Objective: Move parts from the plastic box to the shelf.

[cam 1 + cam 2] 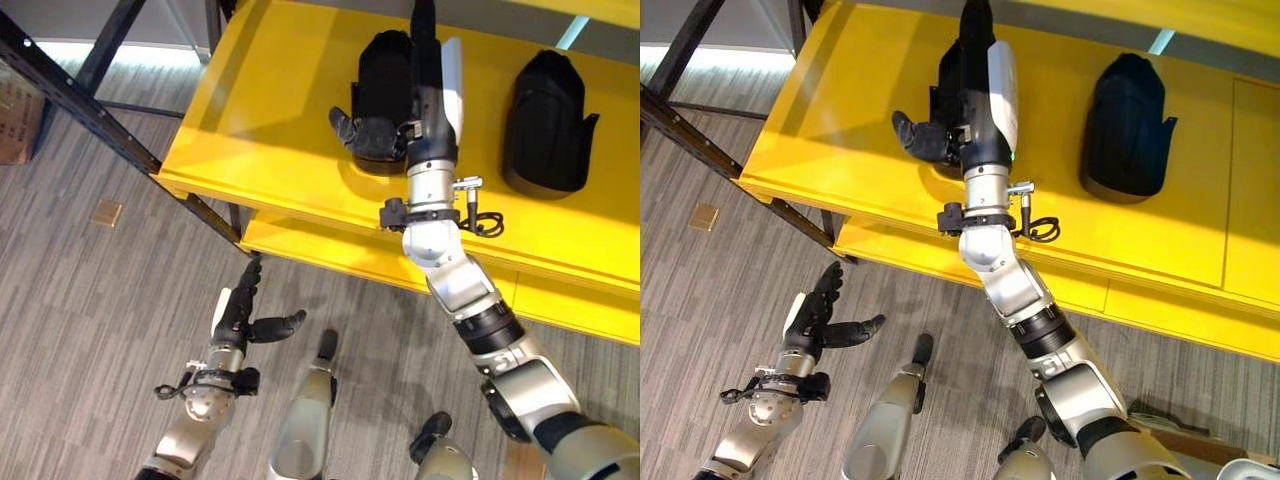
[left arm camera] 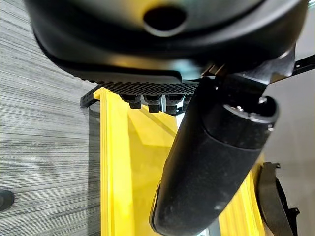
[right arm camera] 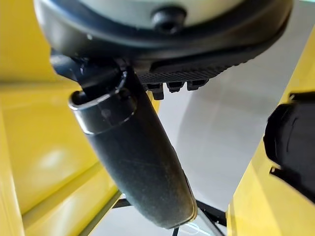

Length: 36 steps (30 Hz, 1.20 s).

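Left eye view: two black moulded parts (image 1: 548,122) on yellow shelf (image 1: 270,120).

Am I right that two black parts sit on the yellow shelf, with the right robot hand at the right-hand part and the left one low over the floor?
Not quite. The right robot hand is at the left-hand black part, not the right-hand black part, as the left eye view shows. Both parts do sit on the yellow shelf, and the left robot hand is low over the floor.
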{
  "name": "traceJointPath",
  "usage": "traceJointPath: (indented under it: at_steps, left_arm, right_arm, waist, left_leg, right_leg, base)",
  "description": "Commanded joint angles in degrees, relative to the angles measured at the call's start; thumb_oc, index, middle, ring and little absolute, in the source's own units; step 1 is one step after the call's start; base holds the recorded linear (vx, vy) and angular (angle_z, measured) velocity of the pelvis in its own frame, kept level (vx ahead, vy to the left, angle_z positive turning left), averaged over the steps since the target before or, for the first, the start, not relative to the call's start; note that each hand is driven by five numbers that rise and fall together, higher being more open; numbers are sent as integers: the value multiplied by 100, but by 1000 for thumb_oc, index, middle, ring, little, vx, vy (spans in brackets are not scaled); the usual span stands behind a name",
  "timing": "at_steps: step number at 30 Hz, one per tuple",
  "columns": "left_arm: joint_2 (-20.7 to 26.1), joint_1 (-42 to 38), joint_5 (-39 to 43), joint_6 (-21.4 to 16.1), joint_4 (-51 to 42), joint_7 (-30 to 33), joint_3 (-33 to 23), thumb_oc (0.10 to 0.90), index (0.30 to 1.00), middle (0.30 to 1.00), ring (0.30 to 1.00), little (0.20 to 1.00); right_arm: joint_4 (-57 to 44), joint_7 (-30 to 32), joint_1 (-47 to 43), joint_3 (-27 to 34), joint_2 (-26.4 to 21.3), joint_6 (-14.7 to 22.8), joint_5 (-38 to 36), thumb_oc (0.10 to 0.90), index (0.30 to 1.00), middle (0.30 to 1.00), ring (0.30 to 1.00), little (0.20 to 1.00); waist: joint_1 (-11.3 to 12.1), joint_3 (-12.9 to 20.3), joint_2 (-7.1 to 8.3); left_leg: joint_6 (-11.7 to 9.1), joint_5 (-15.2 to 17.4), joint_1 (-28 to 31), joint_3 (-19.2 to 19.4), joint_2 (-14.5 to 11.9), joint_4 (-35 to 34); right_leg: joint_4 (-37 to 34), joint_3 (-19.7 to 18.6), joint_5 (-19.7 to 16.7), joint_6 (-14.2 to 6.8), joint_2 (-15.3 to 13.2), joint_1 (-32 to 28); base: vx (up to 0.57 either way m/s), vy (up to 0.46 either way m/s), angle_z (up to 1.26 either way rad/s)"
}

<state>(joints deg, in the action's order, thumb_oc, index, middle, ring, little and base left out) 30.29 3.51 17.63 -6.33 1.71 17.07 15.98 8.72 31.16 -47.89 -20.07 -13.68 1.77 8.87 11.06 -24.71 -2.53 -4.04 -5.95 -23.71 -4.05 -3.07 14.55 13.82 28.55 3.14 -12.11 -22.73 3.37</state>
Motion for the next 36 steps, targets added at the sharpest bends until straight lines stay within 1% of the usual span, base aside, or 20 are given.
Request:
traceJointPath:
  at_steps: [1,12,18,23,24,32,36]
  left_arm:
    - [176,30,-129,-438,-552,63,-213,900,1000,1000,1000,1000]
    - [108,30,-184,-453,-459,14,-123,900,1000,1000,1000,1000]
    - [63,0,-179,-476,-393,23,-54,900,1000,1000,1000,1000]
    - [32,-21,-181,-492,-344,37,-21,900,1000,1000,1000,1000]
    - [14,-30,-200,-496,-328,49,3,900,1000,1000,1000,1000]
    - [-45,-68,-255,-508,-270,78,63,900,1000,1000,1000,1000]
    - [-58,-84,-248,-525,-255,91,79,900,1000,1000,1000,1000]
  right_arm:
    - [-762,128,-334,138,39,685,129,900,1000,1000,1000,1000]
    - [-245,25,-144,81,186,700,-243,900,1000,1000,1000,1000]
    - [297,90,-132,82,295,672,-393,900,1000,1000,1000,1000]
    - [494,183,-66,181,299,629,-371,900,1000,1000,1000,1000]
    - [530,240,-10,238,303,621,-341,900,1000,1000,1000,1000]
    - [683,404,102,364,323,574,-213,900,1000,1000,1000,1000]
    - [763,418,124,384,352,558,-225,900,1000,1000,1000,1000]
  waist:
    - [2,399,171]
    - [-63,302,67]
    - [-68,217,-14]
    - [-94,180,-82]
    - [-117,140,-126]
    - [-194,62,-262]
    - [-205,41,-293]
  left_leg:
    - [24,267,197,55,-229,-88]
    - [1,200,260,105,-237,-197]
    - [3,161,259,123,-229,-255]
    - [5,156,238,143,-212,-257]
    - [8,157,234,159,-206,-252]
    - [16,156,234,231,-212,-256]
    - [19,152,236,241,-221,-263]
  right_leg:
    - [-31,-81,-492,166,-42,207]
    - [26,-148,-457,184,-48,274]
    - [43,-169,-462,185,-58,328]
    - [67,-192,-462,184,-87,363]
    - [91,-211,-465,183,-107,390]
    - [138,-295,-455,190,-142,472]
    - [144,-321,-443,197,-136,488]
  base:
    - [-2,-23,-11]
    - [-2,-7,-4]
    - [0,0,0]
    - [0,0,0]
    - [0,0,0]
    - [-4,5,-1]
    - [-3,2,-2]
